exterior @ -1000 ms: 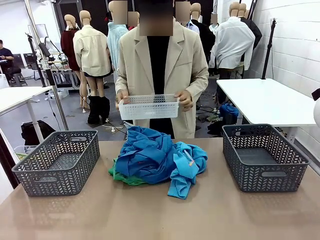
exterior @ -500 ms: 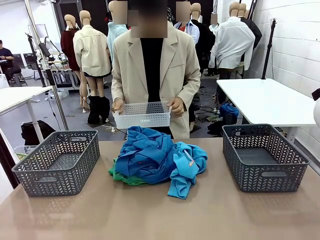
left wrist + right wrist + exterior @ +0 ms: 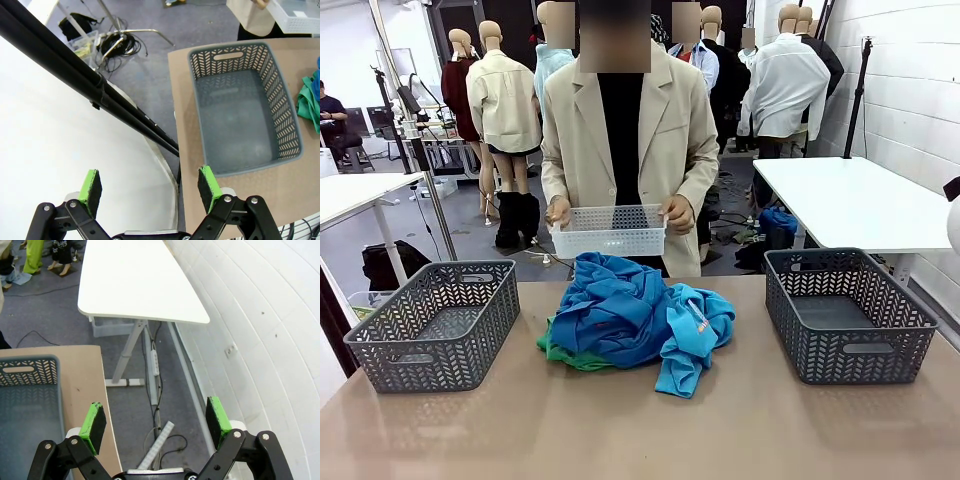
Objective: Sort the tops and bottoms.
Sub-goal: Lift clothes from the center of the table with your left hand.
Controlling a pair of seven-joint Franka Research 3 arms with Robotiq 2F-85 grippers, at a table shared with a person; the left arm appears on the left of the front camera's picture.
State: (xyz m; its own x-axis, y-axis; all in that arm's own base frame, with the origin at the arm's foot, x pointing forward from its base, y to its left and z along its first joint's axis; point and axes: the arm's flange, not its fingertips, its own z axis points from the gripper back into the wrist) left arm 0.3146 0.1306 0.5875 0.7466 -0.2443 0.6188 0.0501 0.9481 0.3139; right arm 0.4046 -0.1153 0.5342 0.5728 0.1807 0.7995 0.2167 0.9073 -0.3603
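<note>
A heap of blue tops (image 3: pixel 638 316), royal blue and lighter sky blue, lies in the middle of the brown table (image 3: pixel 640 430). A green bottom (image 3: pixel 568 356) peeks out under the heap's left edge; its edge also shows in the left wrist view as green cloth (image 3: pixel 310 100). My left gripper (image 3: pixel 150 185) stands open over the table's left edge, beside the left grey basket (image 3: pixel 245 107). My right gripper (image 3: pixel 156 421) stands open past the table's right edge, above the floor, with nothing between its fingers.
Two empty grey baskets stand at the table's ends: left basket (image 3: pixel 438 322), right basket (image 3: pixel 847 312), the right one also in the right wrist view (image 3: pixel 27 405). A person at the far side holds a white mesh basket (image 3: pixel 609 231) with both hands. A white side table (image 3: pixel 135 280) stands to the right.
The person has stepped slightly left and lowered the white mesh basket a little. The clothes heap and both grey baskets have not moved.
</note>
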